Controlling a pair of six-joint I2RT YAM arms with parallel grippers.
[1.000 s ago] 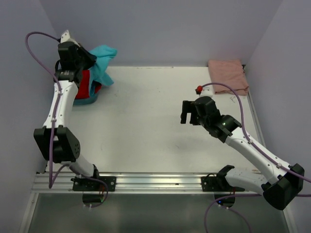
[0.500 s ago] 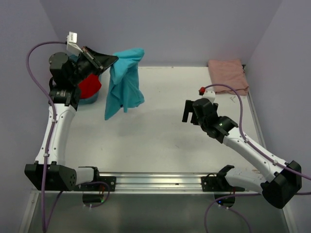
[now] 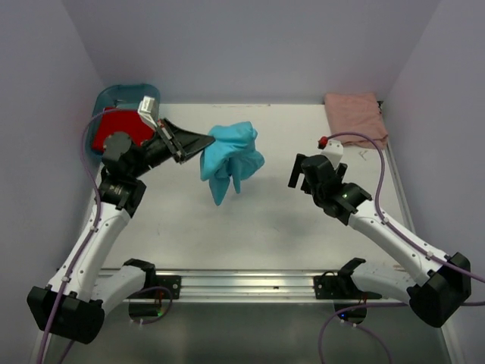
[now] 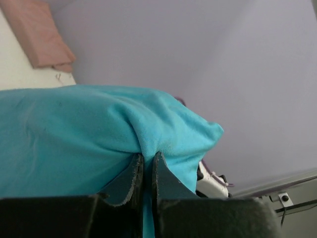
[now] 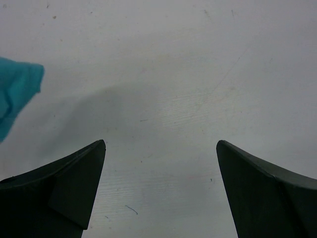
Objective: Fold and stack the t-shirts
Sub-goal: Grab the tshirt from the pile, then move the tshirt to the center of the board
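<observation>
While the left pincer (image 3: 206, 141) reaches out over the counter (image 3: 265, 227), its two fingers are pressed almost together on a bunched fold of the turquoise t-shirt (image 3: 231, 158). The left wrist view shows the cloth pinched between the finger pads and spilling over both of them. This shirt hangs from the grip as one crumpled mass over the middle of the counter, left of centre, with its shadow on the surface below. Three t-shirts are visible in all. The second, a salmon-pink t-shirt (image 3: 355, 117), lies folded flat in the far right corner of the counter, well apart from both pincers. The third, a red t-shirt (image 3: 112, 129), sits inside the single blue tub (image 3: 121, 92) in the far left corner, just behind the left arm. Two arms are present. The right pincer (image 3: 301, 180) is spread to its full width and has hold of nothing. It points toward bare counter to the right of the hanging shirt, and a corner of turquoise cloth shows at the left edge of the right wrist view.
</observation>
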